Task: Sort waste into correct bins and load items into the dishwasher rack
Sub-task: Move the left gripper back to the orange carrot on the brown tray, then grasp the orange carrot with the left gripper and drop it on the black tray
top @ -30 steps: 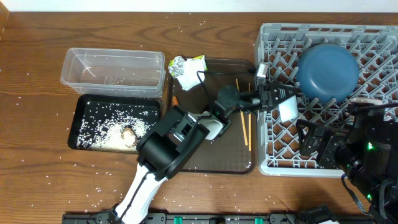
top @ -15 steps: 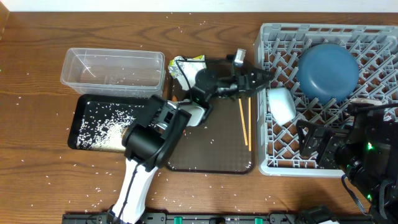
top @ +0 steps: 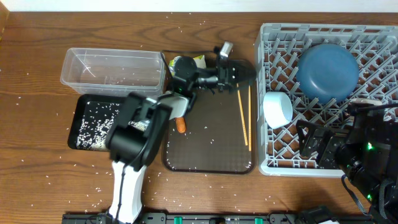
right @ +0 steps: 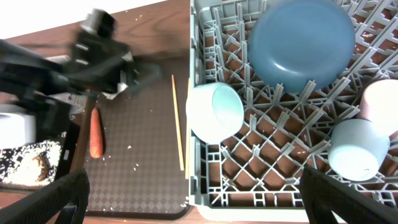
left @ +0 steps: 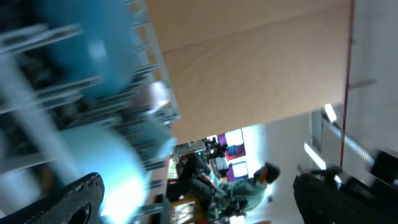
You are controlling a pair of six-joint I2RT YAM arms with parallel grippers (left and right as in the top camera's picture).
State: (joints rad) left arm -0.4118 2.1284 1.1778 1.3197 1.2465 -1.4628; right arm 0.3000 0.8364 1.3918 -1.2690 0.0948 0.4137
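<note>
Landing in the dishwasher rack (top: 267, 163), the white bowl (top: 277, 109) now lies tipped on its side among the pegs at the rack's left edge, just below and left of the dark blue plate (top: 328, 70). A second ago the left tool (top: 239, 73) was carrying that bowl over the rack's rim; now the bowl is free and the tool has pulled back over the top edge of the brown serving tray (top: 211, 160). Its fingers stand wide apart in the wrist view, with nothing between them.

With the arm swung away, the orange carrot (top: 180, 125) shows on the serving tray again. The chopsticks (top: 244, 118) lie where they were, along the tray's right side beside the rack. The left arm stretches across the tray's top left, partly hiding the green-yellow wrapper (top: 198, 61).

Over the rack's lower right corner, the right tool (right: 194, 177) hangs spread wide and empty, above the light-blue cup (right: 359, 149) and pink cup (right: 382, 99). Far left, the clear tub (top: 67, 70) sits above the black tray (top: 74, 127) on the rice-strewn desk (top: 37, 56).
</note>
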